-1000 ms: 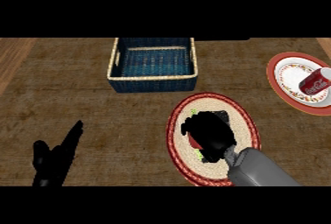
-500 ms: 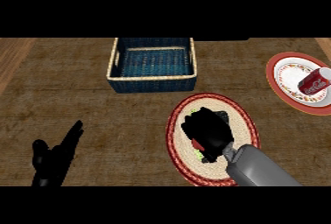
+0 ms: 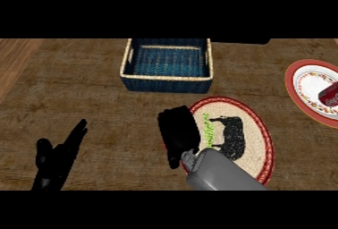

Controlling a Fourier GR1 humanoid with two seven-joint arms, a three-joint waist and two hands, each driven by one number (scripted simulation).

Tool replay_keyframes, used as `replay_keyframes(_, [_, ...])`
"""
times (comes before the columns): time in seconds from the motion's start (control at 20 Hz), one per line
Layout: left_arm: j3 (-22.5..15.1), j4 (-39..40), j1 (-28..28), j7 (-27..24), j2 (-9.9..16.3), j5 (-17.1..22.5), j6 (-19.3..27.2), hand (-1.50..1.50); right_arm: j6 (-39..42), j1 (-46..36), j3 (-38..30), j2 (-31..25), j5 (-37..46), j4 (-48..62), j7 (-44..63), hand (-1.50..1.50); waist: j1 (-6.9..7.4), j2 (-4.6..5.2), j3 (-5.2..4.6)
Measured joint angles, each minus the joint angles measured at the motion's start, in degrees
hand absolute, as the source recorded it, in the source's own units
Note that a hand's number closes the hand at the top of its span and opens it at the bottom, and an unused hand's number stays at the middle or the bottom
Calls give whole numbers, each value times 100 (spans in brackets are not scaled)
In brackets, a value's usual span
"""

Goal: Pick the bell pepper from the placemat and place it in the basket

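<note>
Head view shows you two hands. Your right hand (image 3: 178, 134) sits at the left edge of the one placemat (image 3: 254, 134), fingers curled down; you cannot tell what they hold, and the bell pepper stays hidden. Your left hand (image 3: 59, 156) rests open, fingers straight, well to the left. One blue basket (image 3: 167, 80) stands beyond the placemat. One plate (image 3: 307, 89) at the right carries a red can (image 3: 330, 95).
</note>
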Motion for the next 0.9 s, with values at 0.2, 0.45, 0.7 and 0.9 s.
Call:
replay_keyframes(0.2, [-47, -4, -74, 13, 8, -48, -41, 0, -851, -303, -283, 120, -504, -405, 832, 150, 161, 31, 17])
replay_keyframes(0.45, [-63, 61, -206, 64, 11, -47, -116, 0, -2170, -1044, -566, 167, -782, -890, 1643, 150, 298, 20, 0])
replay_keyframes(0.7, [-109, 131, -316, 155, -39, -87, -112, 0, -2845, -2115, -821, 159, -781, -893, 2254, 150, 320, -23, -28])
replay_keyframes(0.9, [-78, 158, -320, 185, -27, -75, -131, 0, -2898, -3052, -1180, 147, -715, -531, 2567, 150, 277, -46, -41])
